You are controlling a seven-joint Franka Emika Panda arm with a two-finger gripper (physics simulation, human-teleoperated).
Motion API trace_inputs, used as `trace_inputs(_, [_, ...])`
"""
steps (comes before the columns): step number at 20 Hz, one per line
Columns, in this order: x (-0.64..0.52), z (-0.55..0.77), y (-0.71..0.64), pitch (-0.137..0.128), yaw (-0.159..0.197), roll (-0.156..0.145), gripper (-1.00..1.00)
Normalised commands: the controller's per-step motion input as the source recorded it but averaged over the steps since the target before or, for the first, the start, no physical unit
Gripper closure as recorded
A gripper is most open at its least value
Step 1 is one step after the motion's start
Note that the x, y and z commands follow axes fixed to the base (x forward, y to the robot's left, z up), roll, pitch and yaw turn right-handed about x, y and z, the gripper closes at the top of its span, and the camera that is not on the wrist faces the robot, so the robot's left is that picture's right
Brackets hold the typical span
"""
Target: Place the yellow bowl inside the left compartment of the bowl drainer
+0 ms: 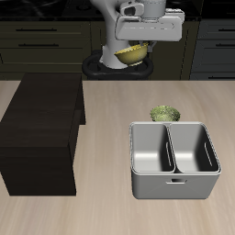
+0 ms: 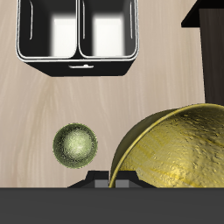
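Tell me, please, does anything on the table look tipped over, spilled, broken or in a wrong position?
Nothing stands out. The bowl drainer sits flat with both wells empty, the olive-green bowl stands upright just behind it, and the dark cabinet looks intact. The yellow bowl is held up in the end effector, off the table.

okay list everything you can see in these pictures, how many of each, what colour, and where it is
small glossy golden-yellow bowl: one, yellow, held up in the gripper above the table's back edge
small olive-green bowl: one, green, on the table just behind the drainer
grey metal two-well bowl drainer: one, grey, near the table's front edge, both wells empty
dark wooden cabinet block: one, dark brown, on the table beside the drainer
light wooden table: one, pale wood, under everything
robot gripper: one, white, raised at the table's back, shut on the yellow bowl
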Motion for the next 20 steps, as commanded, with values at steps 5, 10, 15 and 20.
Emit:
trace_inputs(5, [0.29, 0.15, 0.14, 0.024, 0.008, -0.024, 1.0])
trace_inputs(10, [0.25, 0.03, 0.12, 0.026, 0.032, -0.015, 1.0])
trace_inputs(15, [0.24, 0.14, 0.23, 0.008, 0.032, -0.017, 1.0])
trace_inputs(20, [0.24, 0.11, 0.24, -0.002, 0.035, -0.006, 1.0])
